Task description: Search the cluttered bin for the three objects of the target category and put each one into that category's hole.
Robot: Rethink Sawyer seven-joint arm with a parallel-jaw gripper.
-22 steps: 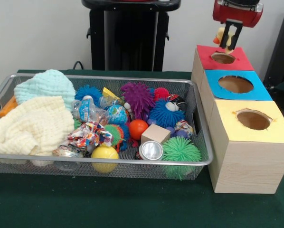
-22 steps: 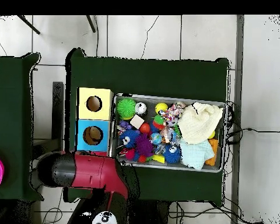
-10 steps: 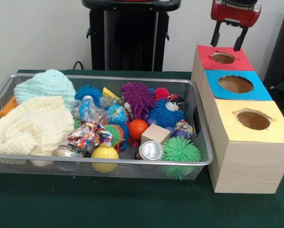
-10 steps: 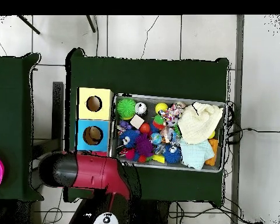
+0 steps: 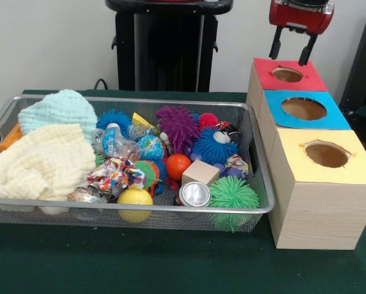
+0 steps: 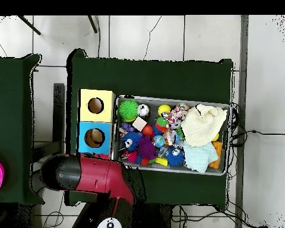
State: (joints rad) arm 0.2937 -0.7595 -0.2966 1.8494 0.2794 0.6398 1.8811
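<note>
From the front, my gripper (image 5: 291, 52) hung at the 1 o'clock edge of the scene, its two black fingers (image 5: 275, 46) spread apart and empty, just above the red-topped box (image 5: 288, 79). Three boxes stood in a row: the red one, a blue-topped box (image 5: 305, 110) and a yellow-topped box (image 5: 324, 165), each with one round hole. The red hole (image 5: 287, 75) lay directly under my fingers.

To the left sat one wire mesh bin (image 5: 256, 153) on the green table (image 5: 171, 263). Inside it I counted four spiky balls clearly: one purple (image 5: 179, 127), two blue (image 5: 213, 147) (image 5: 114, 119) and one green (image 5: 232, 194), at the bin's 4 o'clock corner. There were also one orange ball (image 5: 178, 166), one yellow ball (image 5: 134, 203), one wooden block (image 5: 200, 172), one metal can (image 5: 194, 194) and two knitted cloths, one cream (image 5: 42, 162) and one pale teal (image 5: 59, 110), at 9 o'clock.

From overhead, my red arm (image 6: 91, 175) covered the red box at 8 o'clock, so only two boxes showed, yellow (image 6: 96, 105) and blue (image 6: 95, 137). The bin (image 6: 228, 142) lay toward 3 o'clock of them, and my fingers were hidden under my arm.
</note>
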